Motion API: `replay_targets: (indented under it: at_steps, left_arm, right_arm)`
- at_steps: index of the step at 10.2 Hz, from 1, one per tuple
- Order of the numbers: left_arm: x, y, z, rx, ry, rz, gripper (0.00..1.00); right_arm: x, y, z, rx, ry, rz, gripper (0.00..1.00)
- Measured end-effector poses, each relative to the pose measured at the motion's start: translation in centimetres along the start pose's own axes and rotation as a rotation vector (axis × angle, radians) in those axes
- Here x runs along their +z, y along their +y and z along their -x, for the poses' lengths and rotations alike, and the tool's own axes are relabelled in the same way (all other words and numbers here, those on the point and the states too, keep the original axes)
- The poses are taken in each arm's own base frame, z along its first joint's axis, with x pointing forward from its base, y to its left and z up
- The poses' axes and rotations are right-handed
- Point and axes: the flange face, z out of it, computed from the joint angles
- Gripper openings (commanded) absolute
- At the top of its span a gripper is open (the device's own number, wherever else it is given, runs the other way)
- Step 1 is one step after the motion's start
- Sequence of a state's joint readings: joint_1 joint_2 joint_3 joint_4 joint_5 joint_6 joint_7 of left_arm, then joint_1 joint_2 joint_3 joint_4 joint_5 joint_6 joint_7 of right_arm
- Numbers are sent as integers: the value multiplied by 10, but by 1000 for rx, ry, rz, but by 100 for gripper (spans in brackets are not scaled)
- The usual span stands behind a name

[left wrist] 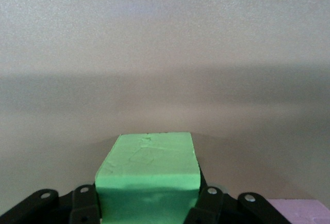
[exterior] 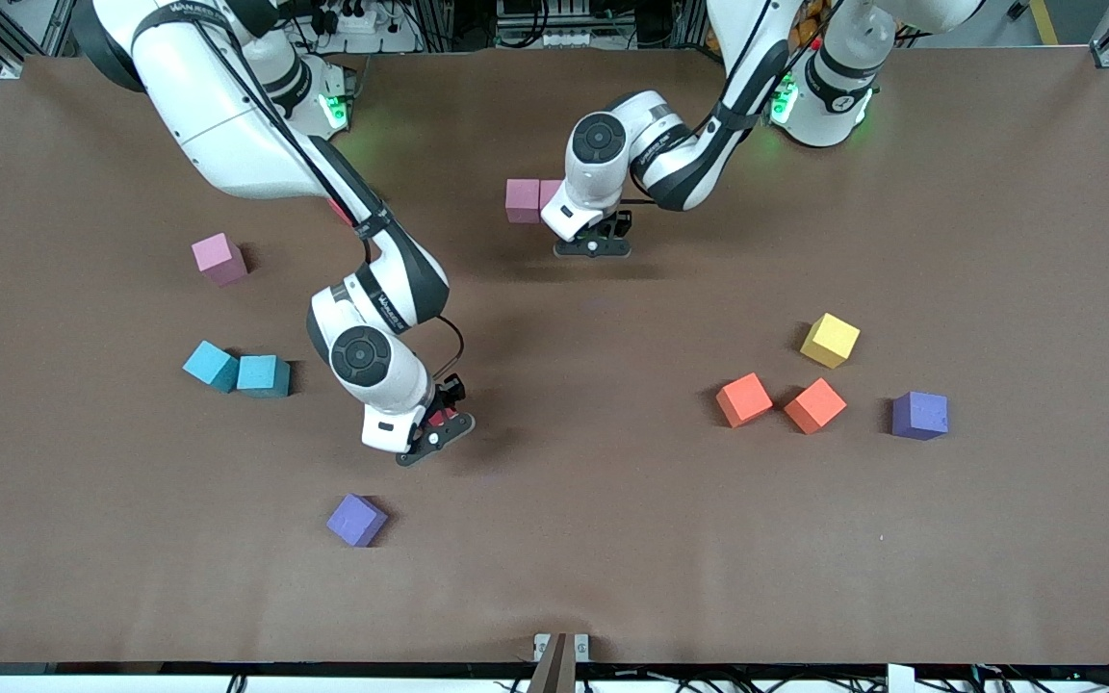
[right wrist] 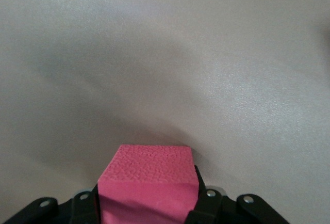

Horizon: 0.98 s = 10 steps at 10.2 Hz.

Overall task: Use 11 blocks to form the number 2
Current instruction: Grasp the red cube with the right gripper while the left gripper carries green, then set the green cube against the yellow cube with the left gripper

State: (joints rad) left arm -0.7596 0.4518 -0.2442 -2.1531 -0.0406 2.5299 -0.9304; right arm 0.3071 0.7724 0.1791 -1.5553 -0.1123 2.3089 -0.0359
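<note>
Front view: left gripper point(exterior: 593, 248), clamped on a matte green foam cube point(left wrist: 148, 175), sits beside two placed pink foam cubes point(exterior: 522, 200) to extend the digit; right gripper point(exterior: 436, 435) grips a hot-pink foam cube point(right wrist: 148, 182) mid-table.

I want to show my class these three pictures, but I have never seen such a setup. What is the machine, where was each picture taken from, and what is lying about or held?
Two robot arms stand at a brown table, filmed from above. The other pictures come from cameras on each arm's wrist. The left gripper is shut on a green block, beside pink blocks. The right gripper is shut on a deep-pink block. Loose foam cubes lie around: pink, two teal, two purple, two orange, one yellow.
</note>
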Motion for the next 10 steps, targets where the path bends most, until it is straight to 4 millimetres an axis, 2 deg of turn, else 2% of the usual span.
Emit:
replay_targets:
  at_steps: [2,4,5,7,10]
  left_arm:
    - [0,1,1,2,0,-1,8]
    - [1,1,1,2,0,-1,15]
    - [1,1,1,0,0,-1,35]
    - [1,1,1,-2,-1,-1,100]
    - [12,-2,1,-8,-15,-15,100]
  right_arm:
    - [-6,0,-2,20,10,2,0]
    - [-20,-1,-7,32,34,5,0]
    - [-27,-1,-8,34,44,7,0]
    - [-33,-1,-9,40,53,9,0]
    - [-33,-4,-9,49,53,7,0]
